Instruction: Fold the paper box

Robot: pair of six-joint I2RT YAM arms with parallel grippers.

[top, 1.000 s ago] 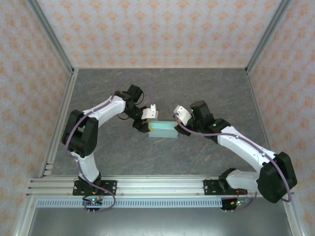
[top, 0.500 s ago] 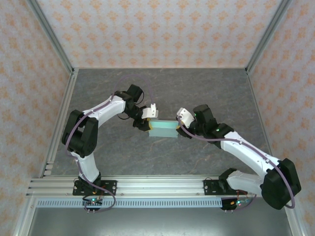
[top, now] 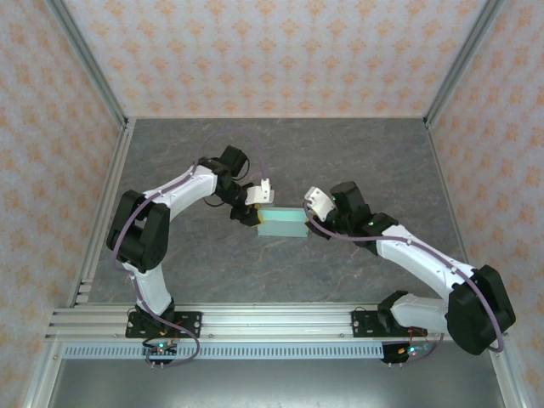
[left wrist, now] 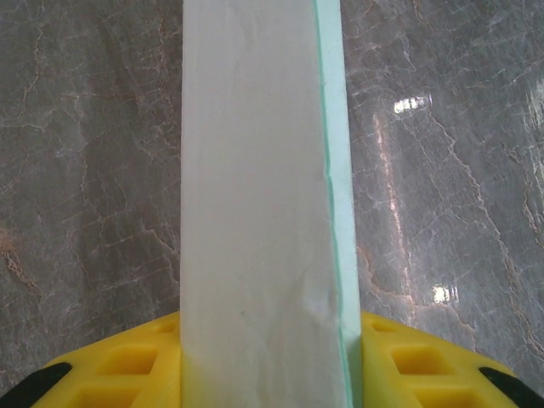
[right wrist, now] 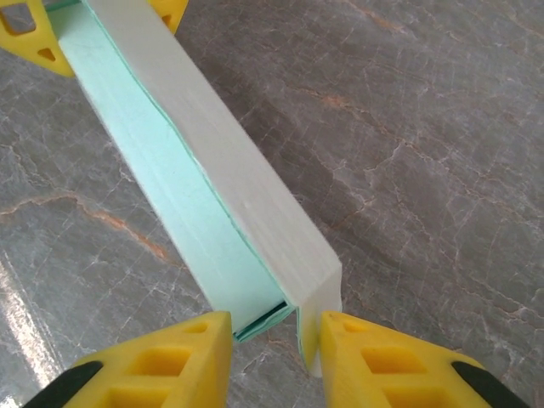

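Mid-table between both arms | paper box still an open long box | left gripper pinching one end | right gripper slightly spread at other end | end flap apparently still untucked

no readable text, labels, brands or numbers anywhere

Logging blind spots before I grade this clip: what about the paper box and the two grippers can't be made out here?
- Top external: the paper box is small, so flaps, tabs and folds are unreadable; the left gripper covers its left end, the right gripper its right.
- Left wrist: the frame's top edge cuts off the box's far end, and its underside is hidden.
- Right wrist: whether the end flap is tucked is unclear; the fingers flank it and the bottom edge crops them.
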